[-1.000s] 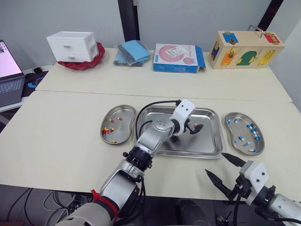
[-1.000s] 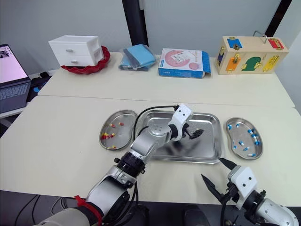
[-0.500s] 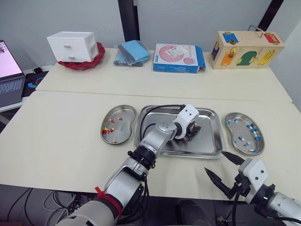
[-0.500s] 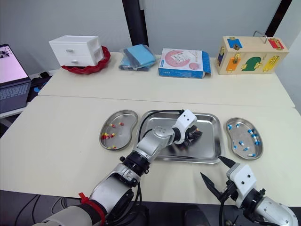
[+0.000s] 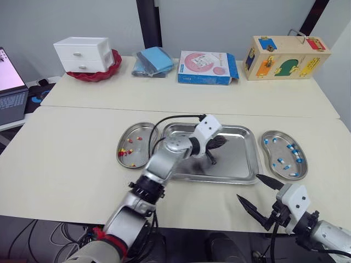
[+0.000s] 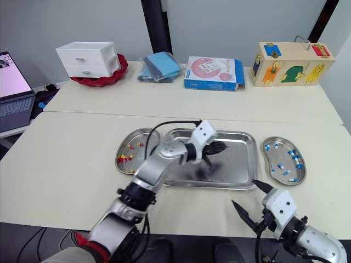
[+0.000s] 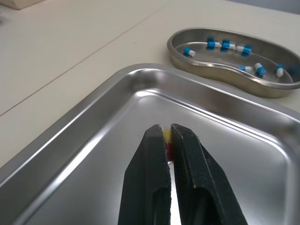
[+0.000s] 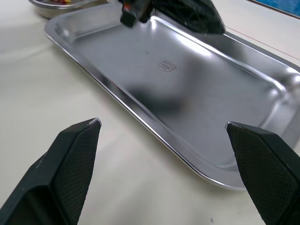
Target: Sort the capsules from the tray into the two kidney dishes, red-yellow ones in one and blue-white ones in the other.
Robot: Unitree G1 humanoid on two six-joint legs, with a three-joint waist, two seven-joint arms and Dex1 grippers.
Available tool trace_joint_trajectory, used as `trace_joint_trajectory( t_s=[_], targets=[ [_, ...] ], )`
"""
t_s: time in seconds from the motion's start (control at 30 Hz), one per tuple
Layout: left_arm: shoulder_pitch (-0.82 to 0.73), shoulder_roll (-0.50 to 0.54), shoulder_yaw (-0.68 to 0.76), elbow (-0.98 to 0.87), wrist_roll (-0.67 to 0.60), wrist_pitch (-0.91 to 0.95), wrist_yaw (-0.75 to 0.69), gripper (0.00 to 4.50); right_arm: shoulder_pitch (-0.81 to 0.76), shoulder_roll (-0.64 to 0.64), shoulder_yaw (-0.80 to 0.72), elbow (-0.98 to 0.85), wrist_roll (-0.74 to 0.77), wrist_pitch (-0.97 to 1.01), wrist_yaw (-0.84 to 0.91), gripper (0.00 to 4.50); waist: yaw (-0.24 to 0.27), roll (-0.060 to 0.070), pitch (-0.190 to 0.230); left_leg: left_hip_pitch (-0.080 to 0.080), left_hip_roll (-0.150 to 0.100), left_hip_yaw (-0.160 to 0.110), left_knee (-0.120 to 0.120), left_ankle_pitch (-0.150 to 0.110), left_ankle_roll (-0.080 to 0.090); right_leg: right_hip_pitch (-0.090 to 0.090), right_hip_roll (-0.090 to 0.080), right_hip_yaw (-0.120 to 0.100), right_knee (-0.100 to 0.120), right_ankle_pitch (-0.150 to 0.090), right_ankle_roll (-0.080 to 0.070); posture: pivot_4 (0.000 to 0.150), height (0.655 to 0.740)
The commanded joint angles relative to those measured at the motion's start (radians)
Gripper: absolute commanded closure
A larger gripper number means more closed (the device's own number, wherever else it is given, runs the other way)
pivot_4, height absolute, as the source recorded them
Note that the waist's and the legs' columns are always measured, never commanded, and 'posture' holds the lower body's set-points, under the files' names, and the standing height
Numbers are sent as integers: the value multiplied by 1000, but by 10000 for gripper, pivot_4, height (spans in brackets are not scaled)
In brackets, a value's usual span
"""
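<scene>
My left gripper (image 5: 213, 159) hangs over the middle of the steel tray (image 5: 241, 170), shut on a red-yellow capsule (image 7: 166, 140) that shows between its fingertips in the left wrist view. The left kidney dish (image 5: 143, 131) holds several red-yellow capsules (image 5: 126, 152). The right kidney dish (image 5: 270, 136) holds several blue-white capsules (image 5: 290, 149). My right gripper (image 5: 259, 200) stands open near the table's front edge, off the tray's near right corner, with nothing between its fingers (image 8: 75, 159).
At the back of the table stand a white drawer box on a red dish (image 5: 85, 55), blue cloths (image 5: 153, 60), a blue-pink box (image 5: 207, 67) and a wooden lock box (image 5: 288, 50). A laptop (image 5: 11, 90) sits at far left.
My left gripper went from open to shut on the red-yellow capsule in the tray and has shifted slightly left. The right arm has hardly moved.
</scene>
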Motion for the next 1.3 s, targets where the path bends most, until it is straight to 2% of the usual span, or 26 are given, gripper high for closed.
trace_joint_trajectory(
  t_s=[0.03, 0.2, 0.37, 0.63, 0.9, 1.03, 1.3],
  targets=[
    [49, 80, 102, -224, -94, 144, -15, 44514, -49, -23, 46, 11, -2, -43, 53, 0, 1, 0, 0, 0, 0, 0, 0, 0, 0, 0, 0, 0, 0, 0, 0, 1500, 7302],
    [168, 231, 243, -398, -174, 299, 4, 44514, -170, -35, 164, 35, -2, -43, 112, 0, 1, 0, 0, 0, 1, -1, 0, 0, 0, 0, 0, -1, 0, 0, 0, 1500, 7302],
    [272, 328, 362, -483, -198, 318, 45, 44514, -303, -12, 265, 88, -5, -42, 140, 0, 5, -2, 1, 0, 1, -2, 1, 0, 0, 0, 0, -2, 0, 0, 0, 1500, 7302],
    [416, 376, 512, -537, -162, 280, 184, 44514, -368, -3, 303, 131, 1, -53, 159, 0, 5, -2, 1, -1, 1, -3, 1, 0, 0, 0, -1, -3, 0, 0, 0, 1500, 7302],
    [439, 363, 537, -479, -170, 209, 231, 44514, -364, -6, 306, 137, 2, -63, 161, 0, 5, -2, 1, -1, 1, -3, 2, 0, 0, 1, -1, -4, 0, 0, 0, 1500, 7302],
    [446, 371, 540, -464, -191, 181, 216, 34242, -362, -6, 297, 143, 0, -60, 152, 0, 4, -2, 1, -1, 1, -3, 2, 0, 0, 0, -1, -4, 0, 0, 0, 1500, 7302],
    [450, 368, 546, -455, -218, 170, 214, 8018, -361, -8, 293, 135, 0, -48, 143, 0, 4, -2, 1, -1, 1, -3, 2, 0, 0, 0, -1, -4, 0, 0, 0, 1500, 7302]
  ],
)
